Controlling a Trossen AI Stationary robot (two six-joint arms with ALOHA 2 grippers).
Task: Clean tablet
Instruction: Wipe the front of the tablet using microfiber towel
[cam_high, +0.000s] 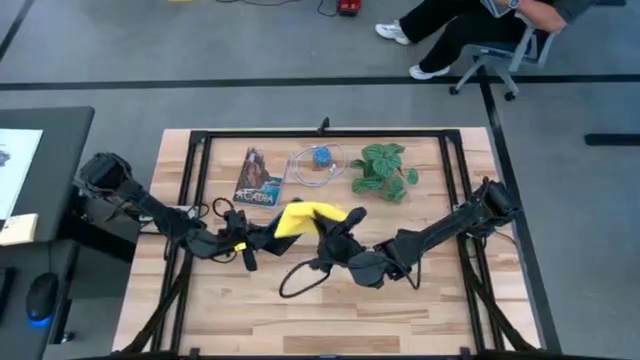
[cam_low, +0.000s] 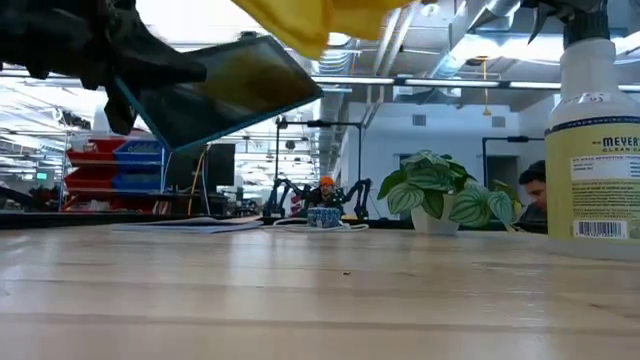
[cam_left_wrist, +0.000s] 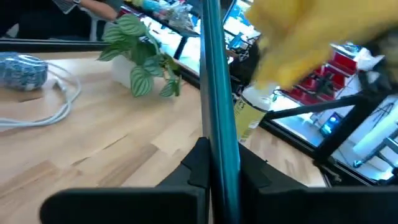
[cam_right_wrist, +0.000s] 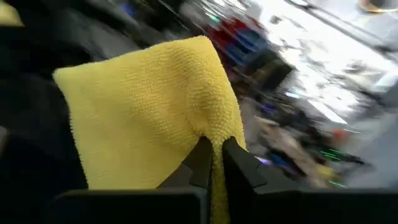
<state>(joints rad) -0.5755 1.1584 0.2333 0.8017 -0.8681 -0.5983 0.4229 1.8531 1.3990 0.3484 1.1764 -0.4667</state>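
**Wooden surface, back row and one bottle**

A pale wood-plank surface (cam_high: 330, 300) with a black frame around it. Along the far edge sits the ACADIA booklet (cam_high: 258, 178), lying flat. Just beside it, a coiled white cable (cam_high: 318, 166) around a small blue object. Next along, a potted plant (cam_high: 384, 170) with green veined leaves. In the low view, a spray bottle (cam_low: 596, 140) stands upright, close to the camera.

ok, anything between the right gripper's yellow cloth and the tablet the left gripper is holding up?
Nothing visible. The left gripper is clamped on the edge of the thin black glossy tablet, held tilted above the table. The right gripper pinches the yellow textured cloth, which in the low view already overlaps the tablet's upper edge.
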